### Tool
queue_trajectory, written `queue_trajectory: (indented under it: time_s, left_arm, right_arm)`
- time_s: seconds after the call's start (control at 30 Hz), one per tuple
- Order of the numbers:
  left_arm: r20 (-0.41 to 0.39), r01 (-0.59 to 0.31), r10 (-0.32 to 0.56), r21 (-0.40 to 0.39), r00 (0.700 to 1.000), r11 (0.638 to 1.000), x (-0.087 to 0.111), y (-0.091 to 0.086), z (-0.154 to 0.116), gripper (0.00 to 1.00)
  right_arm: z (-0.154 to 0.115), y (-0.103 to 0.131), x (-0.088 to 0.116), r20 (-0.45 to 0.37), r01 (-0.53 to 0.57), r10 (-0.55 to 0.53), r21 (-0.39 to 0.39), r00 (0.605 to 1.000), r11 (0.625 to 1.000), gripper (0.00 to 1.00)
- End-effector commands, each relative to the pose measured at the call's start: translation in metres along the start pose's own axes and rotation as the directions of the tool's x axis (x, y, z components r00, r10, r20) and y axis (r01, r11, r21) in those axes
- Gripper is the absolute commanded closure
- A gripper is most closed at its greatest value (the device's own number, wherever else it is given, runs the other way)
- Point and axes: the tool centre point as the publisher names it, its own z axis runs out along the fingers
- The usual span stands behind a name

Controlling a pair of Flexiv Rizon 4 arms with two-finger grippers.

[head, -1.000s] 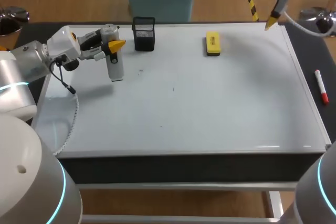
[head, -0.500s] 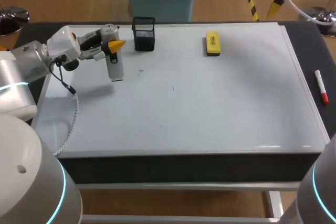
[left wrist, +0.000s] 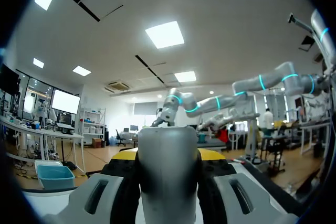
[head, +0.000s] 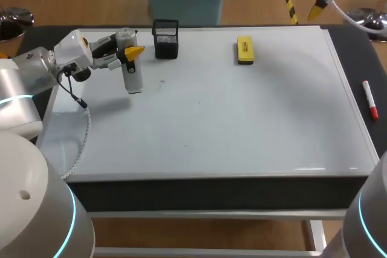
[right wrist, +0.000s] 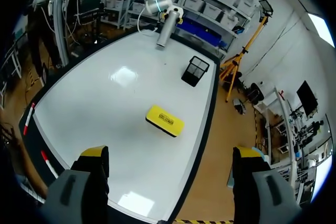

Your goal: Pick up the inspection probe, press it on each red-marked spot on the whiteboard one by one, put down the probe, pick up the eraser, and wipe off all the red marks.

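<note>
left hand [head: 132, 52]: clamped on probe [head: 132, 75]
probe: upright at far-left of whiteboard [head: 242, 125], just beside mesh holder [head: 165, 38]
right hand [right wrist: 170, 153]: fingers wide apart, raised past the board's far-right corner
eraser [head: 245, 49]: flat on whiteboard, far-middle
marker [head: 370, 99]: on bench [head: 361, 58], right of whiteboard

left wrist: probe [left wrist: 168, 182] cut off below, left gripper's fingers visible on both sides of it | whiteboard [head: 254, 119] specks [head: 200, 102]: perhaps marks, too small

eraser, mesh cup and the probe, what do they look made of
The eraser looks like matte yellow plastic or foam, with a darker underside, perhaps felt. The mesh cup seems black wire mesh, likely metal: its walls show through. The probe, held in the left gripper's jaws, looks smooth pale grey plastic or metal; hard to tell.
</note>
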Motion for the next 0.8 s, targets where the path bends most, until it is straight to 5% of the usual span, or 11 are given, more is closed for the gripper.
queue_trajectory:
  time_s: [0.03, 0.3, 0.8]
  left_arm:
    - [-0.002, 0.000, 0.000, 0.002, 1.000, 1.000, -0.001, 0.000, 0.001, 1.00]
    - [-0.025, 0.001, -0.001, -0.016, 1.000, 1.000, -0.006, -0.005, 0.011, 1.00]
    - [-0.168, -0.048, 0.046, -0.008, 0.985, 0.999, -0.054, -0.049, 0.053, 1.00]
  right_arm:
    - [-0.002, 0.001, 0.001, -0.001, 0.002, -0.002, 0.005, 1.000, 1.000, 0.00]
    - [-0.002, 0.001, 0.001, -0.001, 0.002, -0.002, 0.005, 1.000, 1.000, 0.00]
    - [-0.002, 0.001, 0.001, -0.001, 0.002, -0.002, 0.005, 1.000, 1.000, 0.00]
